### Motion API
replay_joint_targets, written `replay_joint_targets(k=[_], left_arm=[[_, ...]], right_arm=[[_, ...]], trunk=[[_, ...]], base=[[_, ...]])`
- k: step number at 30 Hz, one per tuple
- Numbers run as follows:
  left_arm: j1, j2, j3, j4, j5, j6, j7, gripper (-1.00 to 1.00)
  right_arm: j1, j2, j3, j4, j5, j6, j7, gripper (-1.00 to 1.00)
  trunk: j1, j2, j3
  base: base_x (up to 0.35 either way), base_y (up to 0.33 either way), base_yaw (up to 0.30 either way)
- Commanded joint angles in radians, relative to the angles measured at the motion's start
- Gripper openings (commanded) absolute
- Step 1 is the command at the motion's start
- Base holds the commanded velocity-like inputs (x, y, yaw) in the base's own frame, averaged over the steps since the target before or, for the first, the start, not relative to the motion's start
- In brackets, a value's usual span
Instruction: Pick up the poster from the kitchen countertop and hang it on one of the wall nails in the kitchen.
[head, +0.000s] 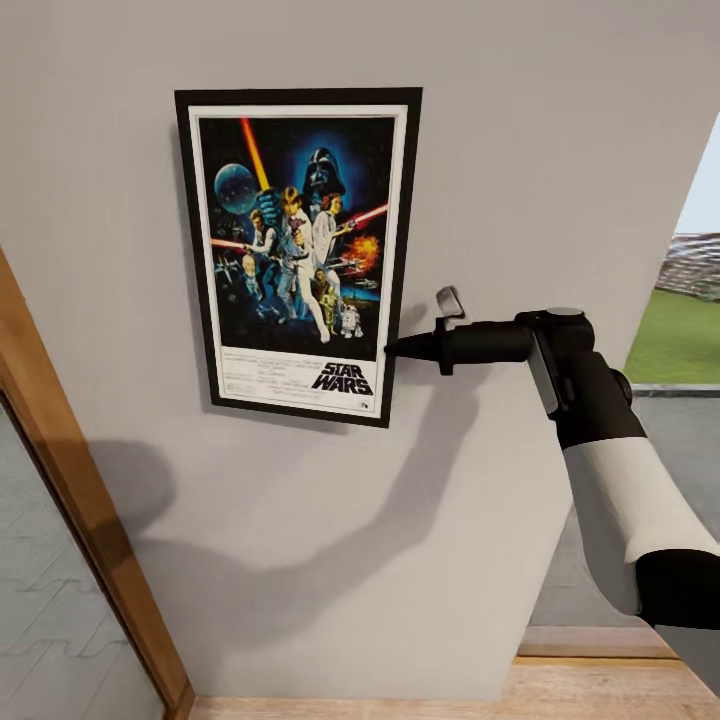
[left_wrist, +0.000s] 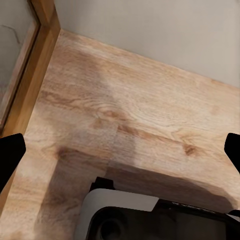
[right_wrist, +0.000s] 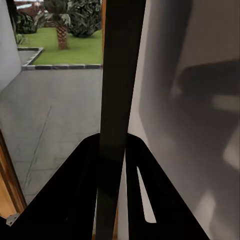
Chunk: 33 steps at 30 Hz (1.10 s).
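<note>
The poster is held just off the grey wall, upper centre of the head view, and the right claw is reaching in from the right and pinching its lower right edge. In the right wrist view that black frame edge is running straight up between the two dark fingers, so the claw is clamped down narrow on the frame.

Whether the poster is hanging on a nail is impossible to say; the print is covering whatever pin sits behind it. It is about level.

The job now, as I read it, is seating it: the hanger needs easing down onto the pin, frame brought flush to the wall, before any letting go. Opening slowly and backing straight off sideways should stop the fingers dragging the frame with them.

The left claw is pointing down at the plank floor, fingertips standing wide apart at the frame's edges, holding nothing.
</note>
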Motion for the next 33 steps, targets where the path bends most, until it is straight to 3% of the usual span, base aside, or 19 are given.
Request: replay_joint_targets(k=[1,33], left_arm=[[0.000,0.000,0.004,0.000,0.000,-0.001,-0.006,1.00],[0.000,0.000,0.004,0.000,0.000,-0.001,-0.006,1.00]], right_arm=[[-0.001,-0.001,0.001,0.000,-0.003,0.014,0.004,-1.00],[-0.001,-0.001,0.002,0.000,-0.003,0.013,0.004,-1.00]], trunk=[[0.000,-0.001,-0.001],[0.000,-0.001,-0.001]], base=[[0.000,0.006,0.000],[0.027,0.000,0.000]])
